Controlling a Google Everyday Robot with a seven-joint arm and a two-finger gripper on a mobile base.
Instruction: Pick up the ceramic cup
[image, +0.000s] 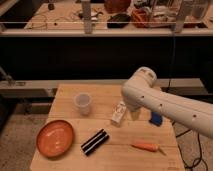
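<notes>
One white arm reached across the right side of the tabletop. Its bulk hid the jaws somewhere beside the white bottle, and they stood spread wide. The ceramic cup stood upright to the left, just beyond the orange plate, untouched and well apart from the arm.

One each: cup, plate, bottle, carrot
</notes>
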